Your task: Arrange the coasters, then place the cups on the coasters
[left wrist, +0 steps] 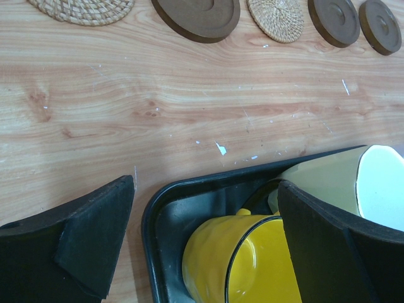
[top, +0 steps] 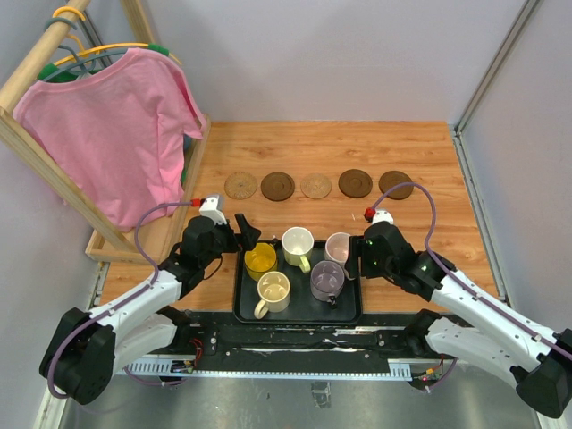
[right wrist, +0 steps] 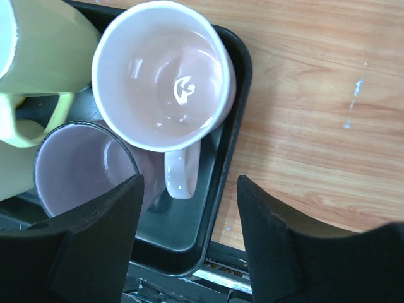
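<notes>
Nearest the arm bases, a black tray (top: pixel 299 308) sits on the wooden surface (top: pixel 322 147) and holds all five cups. The cream cup (top: pixel 273 290) and the greyish-purple cup (top: pixel 327 280) stand in the near row. The yellow cup (top: pixel 260 260), the whitish-green cup (top: pixel 298 243) and the pale pink cup (top: pixel 340 246) stand behind them. The left gripper (left wrist: pixel 205 183) hangs at the tray's far left corner with its jaws wide apart and holding nothing. One finger is outside the rim over bare wood, the other is over the tray in front of the whitish-green cup, and the yellow cup lies between them. The right gripper (right wrist: pixel 189 183) is at the tray's right edge with its jaws apart on either side of the pale pink cup's handle, not clamped on it. Farther out, well apart from the tray, the coasters lie in a row across the surface: tan coaster (top: pixel 240 185), dark brown coaster (top: pixel 277 186), second tan coaster (top: pixel 315 185), then two more dark brown ones (top: pixel 355 182) (top: pixel 396 184). At the far left, a pink T-shirt (top: pixel 116 134) hangs on a wooden rack (top: pixel 27 76).
</notes>
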`<state>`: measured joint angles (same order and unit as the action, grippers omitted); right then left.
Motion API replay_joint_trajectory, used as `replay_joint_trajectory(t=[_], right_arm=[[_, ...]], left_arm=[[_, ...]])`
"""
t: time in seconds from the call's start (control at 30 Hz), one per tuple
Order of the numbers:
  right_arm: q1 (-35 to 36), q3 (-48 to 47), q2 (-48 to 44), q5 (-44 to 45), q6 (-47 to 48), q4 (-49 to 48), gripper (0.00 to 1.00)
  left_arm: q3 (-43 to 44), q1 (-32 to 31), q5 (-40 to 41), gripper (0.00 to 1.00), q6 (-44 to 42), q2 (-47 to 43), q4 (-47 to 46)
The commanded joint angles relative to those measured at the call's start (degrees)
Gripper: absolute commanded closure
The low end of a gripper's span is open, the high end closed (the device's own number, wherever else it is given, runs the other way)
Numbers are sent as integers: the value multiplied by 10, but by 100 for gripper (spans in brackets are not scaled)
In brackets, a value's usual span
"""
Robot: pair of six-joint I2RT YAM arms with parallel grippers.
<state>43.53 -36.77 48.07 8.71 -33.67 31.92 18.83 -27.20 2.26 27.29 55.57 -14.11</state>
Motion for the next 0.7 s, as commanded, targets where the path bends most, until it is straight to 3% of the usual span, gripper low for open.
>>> replay_joint_trajectory(t=[0.0, 0.67], right_arm=[[11, 5, 6, 56, -18, 47, 40], [12, 15, 73, -5, 6, 10, 46]], left_arm=[[-7, -5, -2, 0, 2, -8, -12], [-8, -5, -7, 0, 4, 14, -32]])
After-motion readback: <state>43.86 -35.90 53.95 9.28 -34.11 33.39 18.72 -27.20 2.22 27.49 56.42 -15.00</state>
